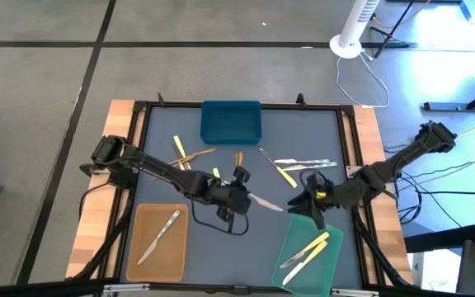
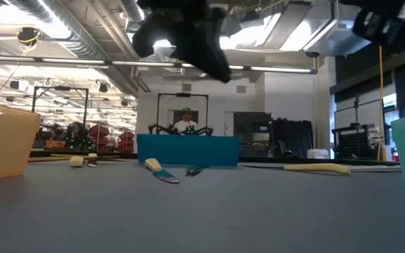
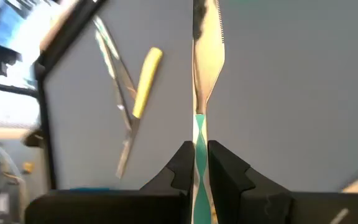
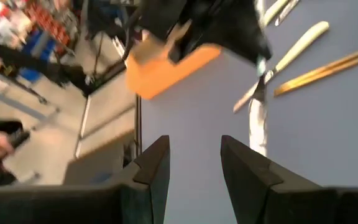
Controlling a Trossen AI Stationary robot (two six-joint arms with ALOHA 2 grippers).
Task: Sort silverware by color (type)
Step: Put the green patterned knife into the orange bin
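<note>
Step in hand: left end effector [image 1: 246, 199], frame centre, pinched on the handle of a silvery knife [image 1: 264, 201], carried clear of the bench [image 1: 345, 132]. Judgement: next move is a handover to the right end effector. Right end effector [image 1: 310, 208] part open, empty, just beside the blade; green tray [image 1: 332, 262] beneath. Other silverware [image 1: 303, 163] lies loose above centre

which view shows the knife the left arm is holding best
The left wrist view: the silvery knife fills the frame, its handle pinched between the left gripper fingers, serrated blade pointing away. The high view shows it small, sticking out toward the right gripper. The right wrist view catches its blade. The low view doesn't clearly show it.
</note>
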